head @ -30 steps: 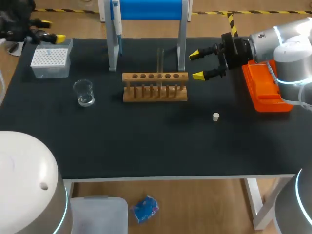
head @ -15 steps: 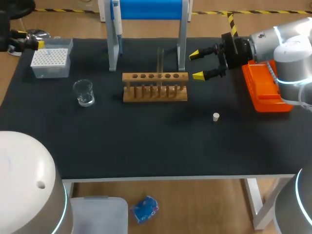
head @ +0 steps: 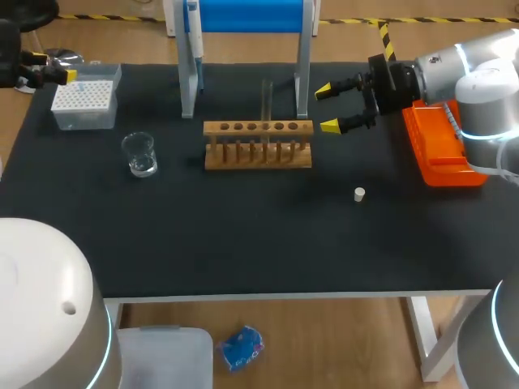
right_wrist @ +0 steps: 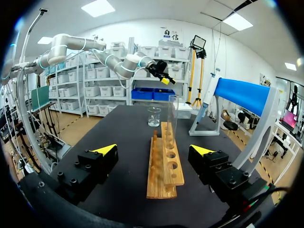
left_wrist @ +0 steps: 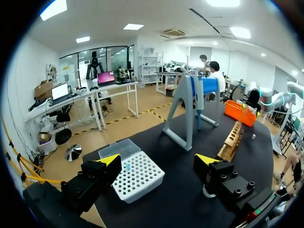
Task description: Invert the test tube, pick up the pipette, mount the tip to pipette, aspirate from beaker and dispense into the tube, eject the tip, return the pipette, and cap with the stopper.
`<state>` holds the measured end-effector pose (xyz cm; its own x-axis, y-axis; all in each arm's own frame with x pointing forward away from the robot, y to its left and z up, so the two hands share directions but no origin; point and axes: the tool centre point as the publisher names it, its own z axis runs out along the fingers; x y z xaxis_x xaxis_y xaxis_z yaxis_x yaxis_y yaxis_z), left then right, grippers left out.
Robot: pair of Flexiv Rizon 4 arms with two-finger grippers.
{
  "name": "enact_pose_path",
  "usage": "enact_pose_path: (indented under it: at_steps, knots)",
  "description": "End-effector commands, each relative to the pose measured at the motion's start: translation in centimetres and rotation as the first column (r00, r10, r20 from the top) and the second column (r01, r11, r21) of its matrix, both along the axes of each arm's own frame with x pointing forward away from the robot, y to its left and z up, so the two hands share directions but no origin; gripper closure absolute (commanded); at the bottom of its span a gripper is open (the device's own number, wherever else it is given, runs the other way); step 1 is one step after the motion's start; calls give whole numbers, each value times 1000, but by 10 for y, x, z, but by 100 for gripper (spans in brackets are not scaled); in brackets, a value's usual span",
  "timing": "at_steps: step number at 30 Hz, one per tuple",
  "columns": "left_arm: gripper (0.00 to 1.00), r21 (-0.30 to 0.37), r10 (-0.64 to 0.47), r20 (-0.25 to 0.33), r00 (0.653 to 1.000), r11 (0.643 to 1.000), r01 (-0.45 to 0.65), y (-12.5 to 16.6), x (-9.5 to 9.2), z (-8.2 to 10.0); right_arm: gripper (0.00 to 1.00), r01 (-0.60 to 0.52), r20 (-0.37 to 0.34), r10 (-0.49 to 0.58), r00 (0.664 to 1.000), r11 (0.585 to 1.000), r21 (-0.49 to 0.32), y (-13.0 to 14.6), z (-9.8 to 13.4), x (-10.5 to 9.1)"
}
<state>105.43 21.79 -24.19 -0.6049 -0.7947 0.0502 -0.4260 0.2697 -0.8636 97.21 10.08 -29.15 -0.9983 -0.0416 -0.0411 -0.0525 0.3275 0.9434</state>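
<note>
Black table [head: 243, 243] from the head view first. A wooden rack [head: 258, 146] sat near the middle with the test tube [head: 266, 101] standing upright in one of its middle holes. Behind it was a blue stand [head: 243, 16] with the pipette [head: 195, 32] hanging on its left post. The beaker [head: 140, 154] was left of the rack, and the tip box [head: 83, 104] sat near the far left corner. The little white stopper [head: 359, 194] lay alone on the table, right of the rack and nearer the front. An orange tray [head: 442, 150] sat at the right edge. The right gripper [head: 326, 107] hung just off the rack's right end, fingers spread wide, touching nothing. The left gripper [head: 53, 65] was out past the table's far left corner, near the tip box, also spread and holding nothing.

Left wrist view: the left gripper [left_wrist: 158, 159] was wide open with nothing held, and the tip box [left_wrist: 137, 175] was below and between its fingers. Ahead were the blue stand [left_wrist: 192, 104], the wooden rack [left_wrist: 232, 140] and the orange tray [left_wrist: 240, 110]. Any print on the gear was too small for me to read.

Right wrist view: the right gripper [right_wrist: 154, 150] was wide open and looked straight down the length of the wooden rack [right_wrist: 164, 171], which lay ahead between the fingers, untouched. The test tube [right_wrist: 173, 118] stood upright partway along the rack, the beaker [right_wrist: 154, 116] sat beyond the rack's far end, and the blue stand [right_wrist: 242, 102] was off to one side. The left gripper [right_wrist: 164, 78] showed up high beyond the beaker.
</note>
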Motion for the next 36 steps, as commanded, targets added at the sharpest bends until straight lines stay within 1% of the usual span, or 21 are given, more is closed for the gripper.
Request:
enact_pose_path:
  at_steps: [1, 2, 3, 4, 5, 6, 7, 9, 10, 11, 13, 14, 16, 17, 20, 23, 26, 31, 33, 35, 36]
  knots:
    - [0, -11, 35, 17, 999, 999, -35, -10, 13, -20, 0, 0, 0, 0, 1000, 1000, -1, 0, 0, 0]
    - [0, -21, 61, 6, 998, 998, -61, -9, 17, -23, 0, 0, 0, 0, 1000, 1000, -1, 0, 0, 0]
    - [0, 5, 76, 6, 997, 997, -76, -10, 21, -27, 0, 0, 0, 0, 1000, 1000, -1, 0, 0, 0]
    - [0, 33, 118, -10, 993, 992, -118, -9, 28, -34, 0, 0, 0, 0, 1000, 1000, -1, 0, 0, 0]
    - [0, 28, 136, -19, 991, 990, -135, -8, 32, -37, 0, 0, 0, 0, 1000, 1000, -1, 0, 0, 0]
    - [0, 47, 163, -17, 986, 986, -162, -7, 38, -42, 0, 0, 0, 0, 1000, 1000, -1, 0, 0, 0]
    - [0, 53, 189, -30, 981, 981, -188, -6, 45, -46, 0, 0, 0, 0, 1000, 1000, -1, 0, 0, 0]
    - [0, 62, 199, -34, 980, 979, -196, -6, 55, -54, 0, 0, 0, 0, 1000, 1000, -1, 0, 0, 0]
    - [0, 82, 211, -39, 977, 975, -207, -7, 60, -59, 0, 0, 0, 0, 1000, 1000, -1, 0, 0, 0]
    - [0, 59, 221, -52, 974, 974, -218, -6, 65, -64, 0, 0, 0, 0, 1000, 1000, -1, 0, 0, 0]
    - [0, 102, 245, -68, 967, 966, -237, -4, 74, -76, 0, 0, 0, 0, 1000, 1000, -1, 0, 0, 0]
    - [0, 96, 260, -86, 962, 963, -252, -4, 77, -81, 0, 0, 0, 0, 1000, 1000, -1, 0, 0, 0]
    - [0, 122, 284, -110, 952, 955, -271, -3, 82, -92, 0, 0, 0, 0, 1000, 1000, -1, 0, 0, 0]
    - [0, 113, 300, -126, 946, 951, -287, -2, 84, -95, 0, 0, 0, 0, 1000, 1000, -1, 0, 0, 0]
    - [0, 125, 344, -158, 926, 937, -327, 1, 88, -108, 0, 0, 0, 0, 1000, 1000, -1, 0, 0, 0]
    - [0, 124, 378, -175, 909, 924, -361, 5, 93, -114, 0, 0, 0, 0, 1000, 1000, -1, 0, 0, 0]
    - [0, 121, 410, -180, 894, 911, -394, 5, 96, -116, 0, 0, 0, 0, 1000, 1000, -1, 0, 0, 0]
    - [0, 139, 460, -162, 873, 887, -441, 3, 99, -118, 0, 0, 0, 0, 1000, 1000, -1, 0, 0, 0]
    - [15, 137, 465, -158, 871, 884, -447, 3, 99, -118, 0, 0, 0, 0, 1000, 1000, -1, 0, 0, 0]
    - [22, 141, 469, -157, 869, 882, -450, 4, 101, -118, 0, 0, 0, 0, 1000, 1000, -1, 0, 0, 0]
    - [22, 145, 474, -153, 867, 879, -455, 4, 101, -118, 0, 0, 0, 0, 1000, 1000, -1, 0, 0, 0]
